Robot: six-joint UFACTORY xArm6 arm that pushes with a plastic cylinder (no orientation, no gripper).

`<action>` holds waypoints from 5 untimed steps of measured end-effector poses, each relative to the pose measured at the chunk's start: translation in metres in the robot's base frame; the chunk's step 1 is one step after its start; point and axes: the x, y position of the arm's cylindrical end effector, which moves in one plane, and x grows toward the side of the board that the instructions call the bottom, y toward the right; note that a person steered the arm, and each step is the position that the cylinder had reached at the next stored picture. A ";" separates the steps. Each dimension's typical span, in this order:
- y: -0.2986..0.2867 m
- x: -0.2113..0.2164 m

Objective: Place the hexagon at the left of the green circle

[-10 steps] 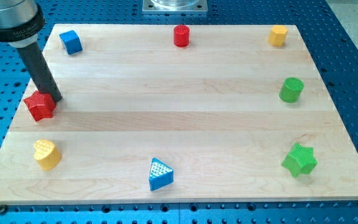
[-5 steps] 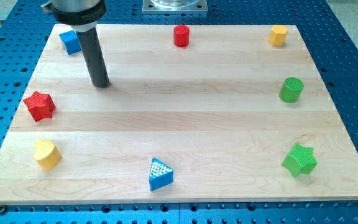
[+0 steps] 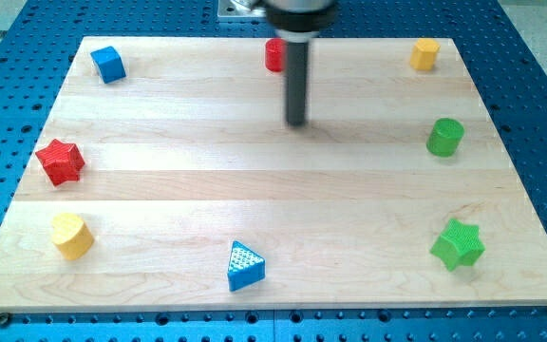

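My tip rests on the bare table, touching no block; there is no pincer in view. The yellow hexagon sits at two o'clock from it, the green circle at three, well apart.

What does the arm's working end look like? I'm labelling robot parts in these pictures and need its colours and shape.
It ends in a straight, smooth, dark grey-black cylindrical rod, and my tip is its blunt lower end. At the view's top the rod joins a wider grey and black round collar, blurred and cut off by the frame. No claw, cables, markings or sleeves show.
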 end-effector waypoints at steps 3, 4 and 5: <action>0.207 -0.078; 0.207 -0.122; 0.214 -0.153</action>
